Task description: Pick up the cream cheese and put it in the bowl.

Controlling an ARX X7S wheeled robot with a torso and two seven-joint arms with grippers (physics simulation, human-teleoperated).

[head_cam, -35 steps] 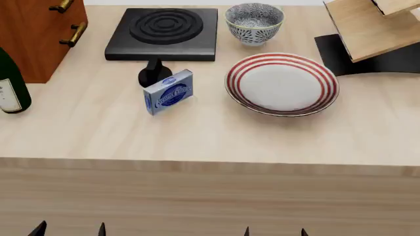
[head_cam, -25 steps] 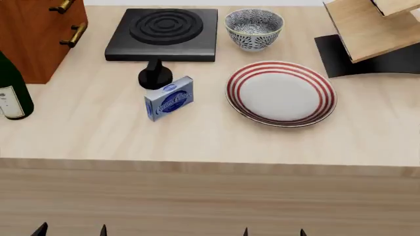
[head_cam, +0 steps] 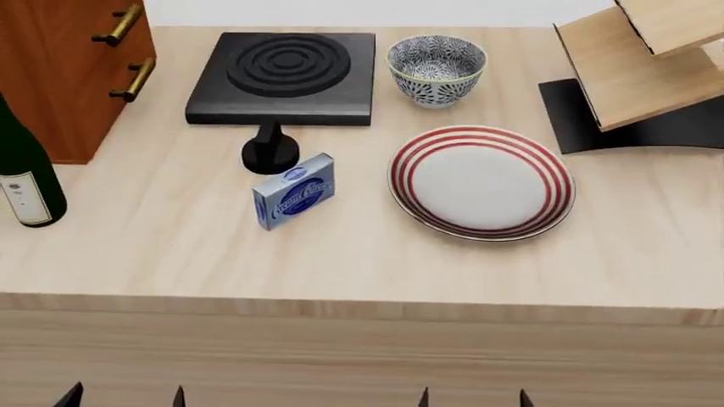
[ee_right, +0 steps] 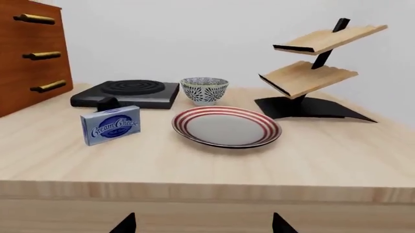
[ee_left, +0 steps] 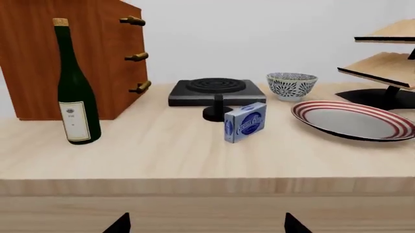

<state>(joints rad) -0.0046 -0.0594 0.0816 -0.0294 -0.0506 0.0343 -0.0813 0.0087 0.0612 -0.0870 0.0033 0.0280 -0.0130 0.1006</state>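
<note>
1. Cream cheese (head_cam: 293, 202): light-blue box standing on its long edge on the wooden table (head_cam: 169, 246), printed face toward the robot and turned slightly; just in front of the stove knob (head_cam: 270, 151), touching nothing that can be made out.
2. Bowl (head_cam: 437, 69): blue-and-white patterned, upright, empty; beyond the cream cheese and to its right, beside the black burner plate (head_cam: 285, 66).
3. Striped plate (head_cam: 482, 181): directly right of the cream cheese, in front of the bowl.
4. Wine bottle (head_cam: 25, 178): well to the left of the cream cheese, upright.
5. Left gripper (ee_left: 206, 225): only two fingertips show, set apart and empty, below the table edge, well short of the cream cheese.
6. Right gripper (ee_right: 204, 224): likewise, tips spread, holding nothing.
7. Step in hand, as judged: reach. Advised: bring the left gripper over the box, turn the wrist to match its skew, close across the thin faces without nudging the knob, then lift clear of the plate rim.
</note>
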